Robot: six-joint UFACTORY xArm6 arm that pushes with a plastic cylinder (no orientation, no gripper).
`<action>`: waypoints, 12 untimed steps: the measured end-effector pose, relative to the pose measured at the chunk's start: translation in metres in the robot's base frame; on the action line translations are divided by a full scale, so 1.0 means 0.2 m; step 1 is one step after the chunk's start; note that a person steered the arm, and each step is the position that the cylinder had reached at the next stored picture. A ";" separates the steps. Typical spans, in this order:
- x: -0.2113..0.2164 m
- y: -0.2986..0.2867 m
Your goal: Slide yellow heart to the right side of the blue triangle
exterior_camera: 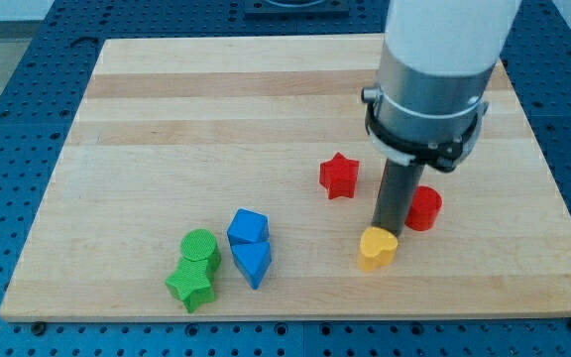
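A pale wooden worktop [147, 119] lies on a blue perforated base [8, 79], seen from the near side looking slightly down.

The arm [434, 69], a wide white and grey cylinder, comes down from the top right of the view. It carries no gripper, so nothing is grasped; it ends in a dark rod. My tip [387, 230] rests at the far edge of the yellow heart [377, 249], touching it or very nearly so.

The yellow heart sits near the front of the worktop, right of centre. Just beside it, to the right and a little farther back, is a red cylinder [425, 209], partly hidden behind the rod. A red star [339, 176] lies to the left of the rod, farther back, apart from the heart.

The blue triangle [253, 263] is well to the left of the heart, near the front edge. A blue block [248, 227] with several flat sides touches it on its far side. Left of these, close by, a green cylinder [201, 246] and a green star [190, 285] sit pressed together, the star nearer the front.

Bare wood separates the blue triangle from the yellow heart.
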State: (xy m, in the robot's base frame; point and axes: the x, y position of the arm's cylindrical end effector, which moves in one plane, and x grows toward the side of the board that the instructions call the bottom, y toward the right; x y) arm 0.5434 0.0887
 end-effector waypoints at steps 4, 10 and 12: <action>0.21 0.10; 0.15 0.07; 0.15 -0.17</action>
State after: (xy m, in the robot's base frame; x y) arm 0.5735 0.0538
